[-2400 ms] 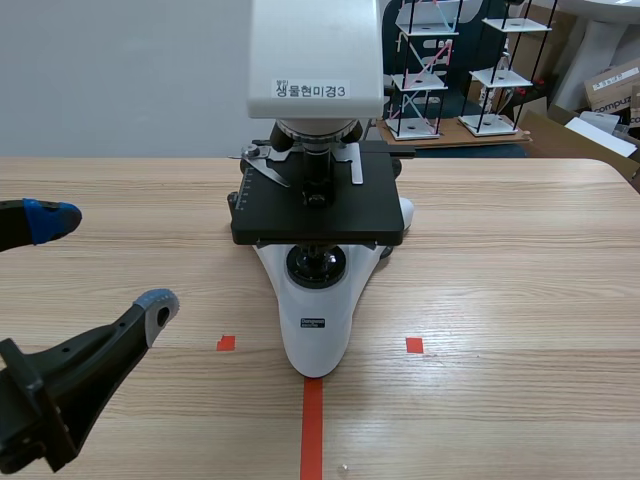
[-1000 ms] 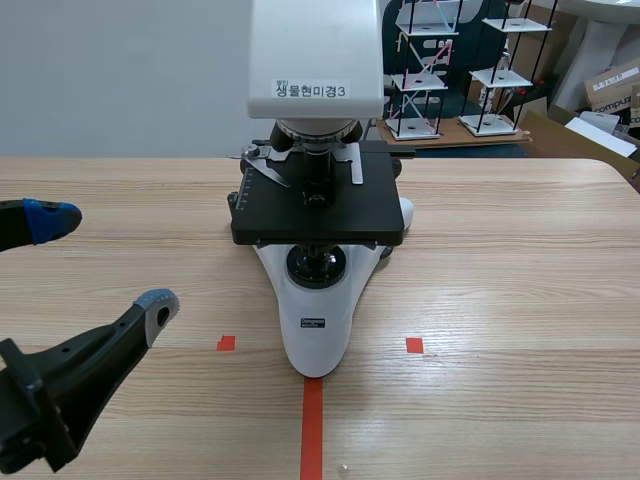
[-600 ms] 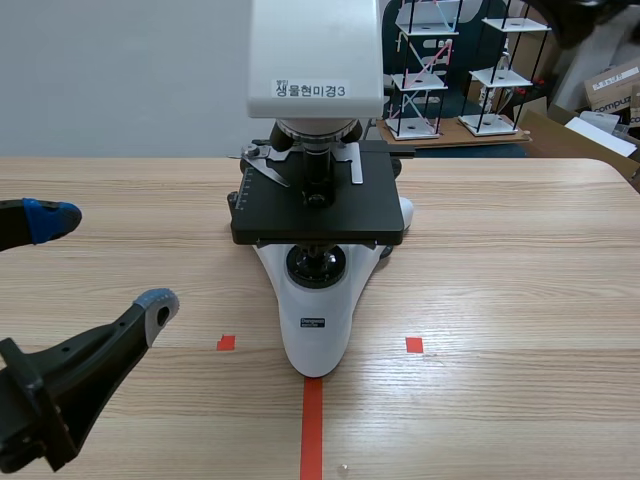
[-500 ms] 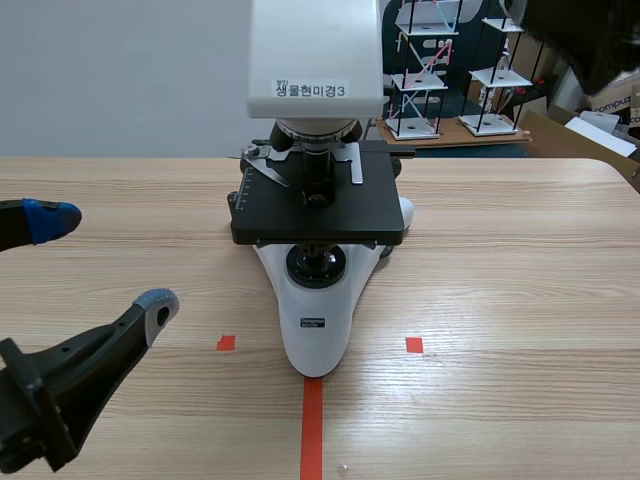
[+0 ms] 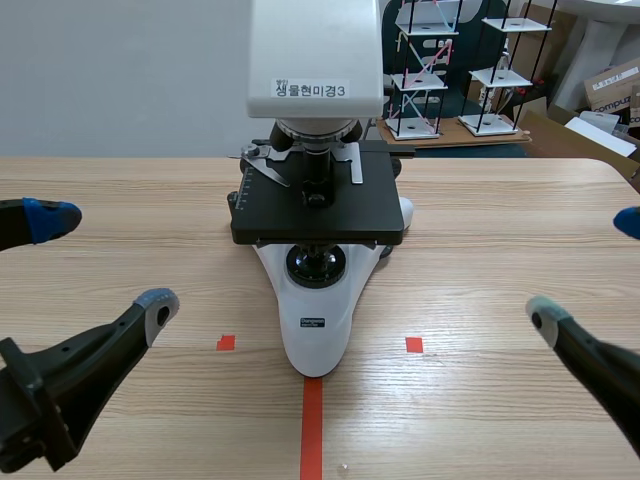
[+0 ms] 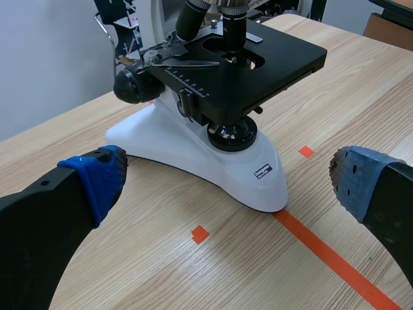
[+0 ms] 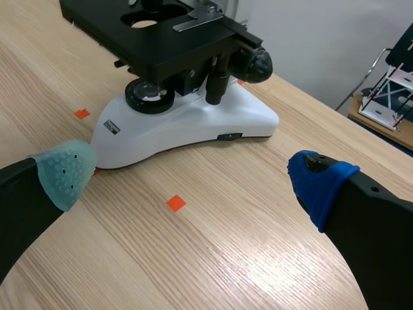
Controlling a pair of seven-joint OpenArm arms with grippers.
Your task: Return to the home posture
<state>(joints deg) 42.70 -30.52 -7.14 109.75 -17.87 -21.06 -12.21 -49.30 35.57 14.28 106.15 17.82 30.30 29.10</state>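
Observation:
A white microscope (image 5: 316,325) with a black stage stands at the table's middle, on the end of the orange-red tape line. My left gripper (image 5: 100,262) hangs low at the left, open, with nothing between its fingers. My right gripper (image 5: 588,268) hangs low at the right, open as well and holding nothing. In the left wrist view the microscope (image 6: 193,139) lies ahead of the open left gripper (image 6: 226,187). The right wrist view has the microscope (image 7: 193,126) ahead of the open right gripper (image 7: 192,177). Neither gripper touches it.
Small orange-red tape squares (image 5: 226,343) flank the microscope's base. Behind the table stand wire model racks (image 5: 420,70) and cardboard boxes (image 5: 612,85). Bare wooden tabletop (image 5: 500,250) lies on both sides of the microscope.
My right arm came down from the upper right of the scene view to low at the right, its fingers now apart. The left arm and the microscope have not moved.

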